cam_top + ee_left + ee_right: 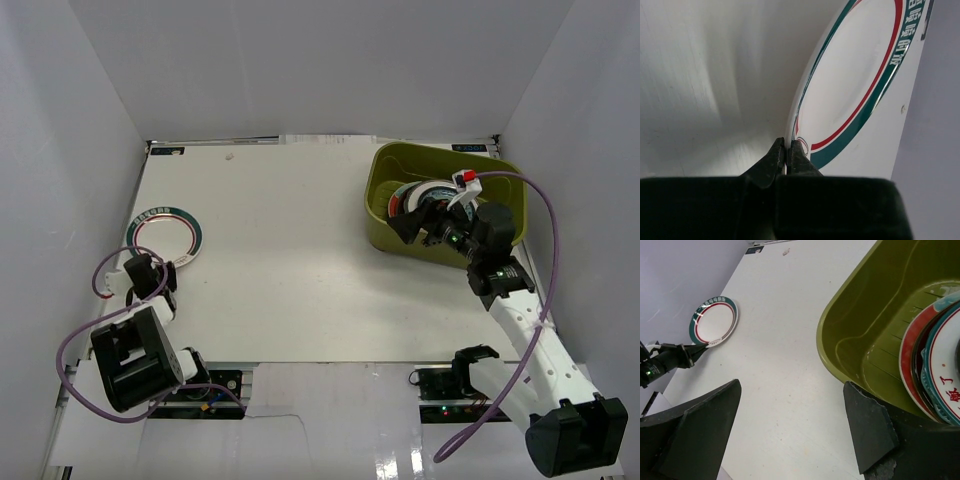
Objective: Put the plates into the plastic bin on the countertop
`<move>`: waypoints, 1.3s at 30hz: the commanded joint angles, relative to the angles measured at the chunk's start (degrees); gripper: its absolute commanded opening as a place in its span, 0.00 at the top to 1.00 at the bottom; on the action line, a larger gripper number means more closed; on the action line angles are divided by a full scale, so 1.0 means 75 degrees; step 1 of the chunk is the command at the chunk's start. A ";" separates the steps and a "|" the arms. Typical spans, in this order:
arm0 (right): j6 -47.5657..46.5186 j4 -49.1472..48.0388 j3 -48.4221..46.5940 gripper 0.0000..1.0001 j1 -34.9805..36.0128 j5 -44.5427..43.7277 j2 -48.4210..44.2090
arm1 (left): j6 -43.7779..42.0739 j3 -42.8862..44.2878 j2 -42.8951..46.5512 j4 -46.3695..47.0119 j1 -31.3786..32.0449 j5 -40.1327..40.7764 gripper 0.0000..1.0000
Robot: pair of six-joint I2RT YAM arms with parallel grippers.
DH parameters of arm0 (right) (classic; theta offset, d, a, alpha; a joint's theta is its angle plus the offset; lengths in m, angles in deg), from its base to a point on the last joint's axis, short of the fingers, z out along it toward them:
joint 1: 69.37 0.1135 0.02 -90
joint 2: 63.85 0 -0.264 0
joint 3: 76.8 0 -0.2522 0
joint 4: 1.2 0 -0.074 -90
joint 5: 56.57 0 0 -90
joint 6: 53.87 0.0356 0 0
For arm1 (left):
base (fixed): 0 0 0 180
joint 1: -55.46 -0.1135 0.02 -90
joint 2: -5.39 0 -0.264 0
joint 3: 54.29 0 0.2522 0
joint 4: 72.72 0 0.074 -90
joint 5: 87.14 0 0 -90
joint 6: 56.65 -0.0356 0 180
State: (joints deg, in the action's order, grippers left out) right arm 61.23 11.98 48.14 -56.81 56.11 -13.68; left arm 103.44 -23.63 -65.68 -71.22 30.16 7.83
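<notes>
Seen from above, a white countertop point(290, 260) holds one loose plate at its far left and a bin at its far right. The red-and-teal plate point(165, 238) lies flat near the left wall: a white centre, a thin red ring and a teal band at the rim. The left gripper point(150, 264) sits at the plate's near edge. In the left wrist view its fingers point(776, 156) are drawn together to a thin slit right at the rim of the plate point(850, 85). The rim seems to run into that slit, but it is not clear whether it is actually pinched. The plate looks glazed, rigid and shallow. It is probably slippery and breakable, and its rim lies low against the surface, so the raised rim is the likely place to take hold, with one finger worked underneath. Across a wide bare stretch to the right stands the olive-green plastic bin point(378, 210), which already holds a stack of plates point(420, 200), including a red-rimmed one and a teal-edged one. The right gripper point(425, 225) hovers over the bin's near left side. In its wrist view the fingers point(700, 430) are spread wide with nothing between them, and the bin's wall point(865, 325) and the stacked plates point(935, 365) lie just beyond.
</notes>
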 commanded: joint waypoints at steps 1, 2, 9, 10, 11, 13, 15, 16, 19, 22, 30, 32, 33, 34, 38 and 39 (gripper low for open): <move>0.0098 -0.0356 -0.0048 0.11 0.0223 0.0117 -0.0220 | -0.0485 -0.0344 -0.0040 -0.0174 0.0033 -0.0708 1.00; 0.0121 -0.0356 -0.0071 0.11 0.0259 0.0117 -0.0233 | -0.0485 -0.0379 -0.0017 -0.0033 0.0033 -0.1255 1.00; 0.0379 -0.0555 -0.0422 0.07 0.1054 0.0094 0.0082 | -0.0976 0.0194 0.0521 0.0320 0.0454 -0.3810 1.00; 0.0414 -0.0625 -0.0446 0.05 0.1195 0.0036 0.0177 | -0.1024 0.0253 0.0627 0.0320 0.0548 -0.4001 1.00; 0.0415 -0.0672 -0.0493 0.02 0.1348 -0.0023 0.0294 | -0.1105 0.0312 0.0732 0.0343 0.0630 -0.4212 1.00; 0.0391 -0.0778 -0.0587 0.04 0.1793 -0.0234 0.0692 | -0.1316 0.0476 0.0956 0.0425 0.0934 -0.4961 1.00; 0.0391 -0.0929 -0.0657 0.07 0.2190 -0.0456 0.1135 | -0.1469 0.0639 0.1049 0.0542 0.1355 -0.5686 1.00; 0.0403 -0.0977 -0.0750 0.08 0.2321 -0.0515 0.1301 | -0.1574 0.0698 0.1154 0.0612 0.1497 -0.5899 1.00; 0.0415 -0.1048 -0.1206 0.08 0.2731 -0.0586 0.2027 | -0.1797 0.0862 0.1540 0.0730 0.2013 -0.6450 1.00; 0.0321 -0.0908 -0.1617 0.08 0.3083 -0.0808 0.2660 | -0.1868 0.1050 0.1741 0.0730 0.2248 -0.6977 1.00; -0.0323 0.0007 -0.2989 0.00 0.3177 -0.1723 0.3786 | -0.1984 0.1647 0.1800 0.0626 0.2822 -0.8361 1.00; -0.0230 -0.0016 -0.3118 0.00 0.3189 -0.1444 0.4101 | -0.2160 0.1870 0.1730 0.0508 0.3160 -0.8549 1.00; -0.0172 -0.0017 -0.3223 0.05 0.3189 -0.1360 0.4208 | -0.2277 0.1906 0.1672 0.0507 0.3255 -0.8585 1.00; -0.0090 -0.0017 -0.3270 0.14 0.3177 -0.1348 0.4313 | -0.2336 0.1941 0.1625 0.0496 0.3569 -0.8631 1.00; 0.0215 -0.0133 -0.3213 0.75 0.3189 -0.1756 0.4339 | -0.2570 0.2151 0.1519 0.0368 0.4110 -0.8749 0.90; 0.0227 -0.0192 -0.3201 0.84 0.3177 -0.1886 0.4280 | -0.2699 0.2222 0.1472 0.0065 0.4204 -0.8737 0.77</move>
State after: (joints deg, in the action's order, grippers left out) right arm 63.88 10.89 25.39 -33.05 47.71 18.84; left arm 85.45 -10.73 -55.28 -71.85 58.77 -50.24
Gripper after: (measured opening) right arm 0.234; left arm 0.180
